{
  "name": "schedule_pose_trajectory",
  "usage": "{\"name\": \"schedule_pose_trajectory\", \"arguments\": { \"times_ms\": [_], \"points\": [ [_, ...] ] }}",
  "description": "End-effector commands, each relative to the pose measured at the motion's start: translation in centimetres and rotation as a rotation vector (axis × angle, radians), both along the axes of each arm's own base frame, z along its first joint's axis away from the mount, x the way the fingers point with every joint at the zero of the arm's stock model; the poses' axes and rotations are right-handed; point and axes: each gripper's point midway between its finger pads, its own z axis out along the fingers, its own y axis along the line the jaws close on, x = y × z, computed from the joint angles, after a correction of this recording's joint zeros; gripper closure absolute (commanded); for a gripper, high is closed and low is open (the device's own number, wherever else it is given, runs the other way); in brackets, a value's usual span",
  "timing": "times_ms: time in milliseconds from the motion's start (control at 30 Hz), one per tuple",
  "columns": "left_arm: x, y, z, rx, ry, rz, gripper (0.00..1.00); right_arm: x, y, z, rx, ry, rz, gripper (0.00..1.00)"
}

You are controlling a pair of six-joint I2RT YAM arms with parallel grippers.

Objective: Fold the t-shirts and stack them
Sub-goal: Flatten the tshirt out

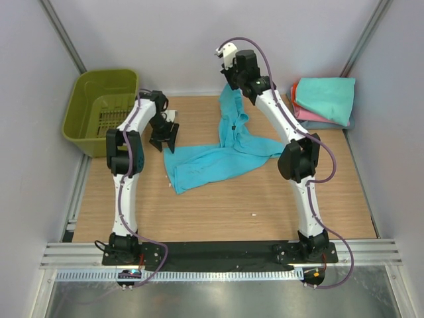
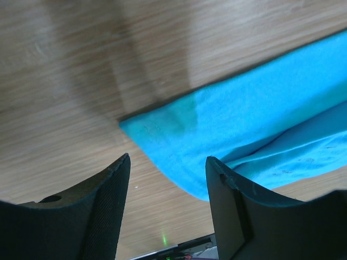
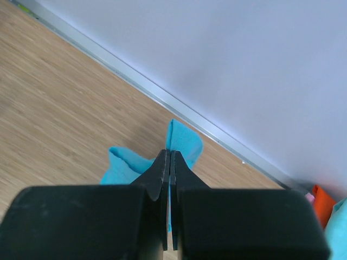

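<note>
slippage looks the main risk: the right gripper, pressed together on a thin fold of the turquoise t-shirt, holds it up well right of the green basket, and a tug could pull it free. the left gripper, spread, hangs over the shirt's corner nearer the basket and could miss it. how much cloth is pinched is hidden behind the fingers.

No legible text, label or number anywhere.
</note>
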Motion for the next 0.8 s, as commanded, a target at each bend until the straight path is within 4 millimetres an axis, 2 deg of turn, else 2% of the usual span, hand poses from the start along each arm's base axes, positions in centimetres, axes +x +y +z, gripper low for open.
{"name": "schedule_pose_trajectory", "arguments": {
  "times_ms": [0, 400, 533, 633, 733, 767],
  "points": [
    [1.0, -0.2, 0.5, -0.017, -0.028, -0.019, 0.41, 0.0, -0.2, 1.6, 0.012, -0.037, -0.015, 0.99],
    [2.3, 0.0, -1.9, 0.003, -0.023, -0.024, 0.45, 0.5, -1.6, 0.9, 0.003, -0.022, -0.041, 0.99],
    [2.5, 0.2, -2.6, 0.011, -0.019, -0.028, 0.51, 0.5, -1.6, 0.9, 0.000, -0.023, -0.045, 0.99],
    [2.5, 0.1, -3.1, 0.012, -0.010, -0.030, 0.62, 0.5, -1.8, 0.6, -0.009, -0.020, -0.050, 0.99],
    [2.4, 0.1, -3.4, 0.011, -0.004, -0.033, 0.86, 0.5, -2.2, 0.5, -0.020, -0.020, -0.061, 0.99],
    [2.5, 0.4, -3.3, 0.026, -0.007, -0.028, 1.00, 0.4, -2.3, 0.8, -0.025, -0.025, -0.064, 0.99]
  ]
}}
